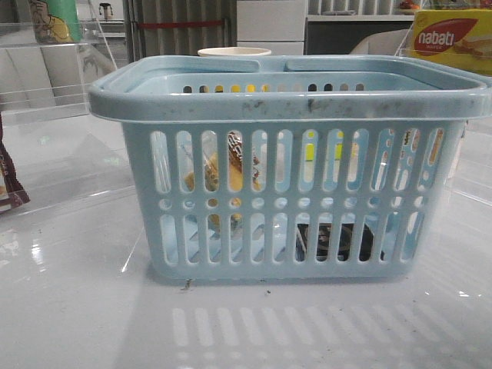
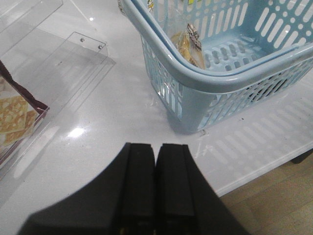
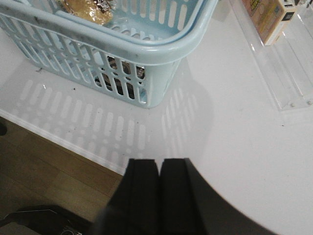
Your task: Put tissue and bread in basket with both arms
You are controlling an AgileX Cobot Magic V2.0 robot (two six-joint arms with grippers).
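The light blue basket (image 1: 288,104) stands in the middle of the table. The bread (image 1: 219,173) in its clear bag shows through the slots at the basket's left; it also shows in the left wrist view (image 2: 188,46) and the right wrist view (image 3: 85,9). The blackish tissue pack (image 1: 338,240) lies low on the basket's floor at the right, and shows through the slots in the right wrist view (image 3: 120,73). My left gripper (image 2: 156,147) is shut and empty above the table, left of the basket (image 2: 215,73). My right gripper (image 3: 160,161) is shut and empty by the table's front edge, right of the basket (image 3: 161,46).
A yellow-and-red nabati box (image 1: 453,38) stands at the back right, also in the right wrist view (image 3: 269,17). A dark red packet (image 2: 17,117) lies in a clear tray at the left. A clear acrylic stand (image 3: 288,73) is at the right. A white cup (image 1: 234,52) is behind the basket.
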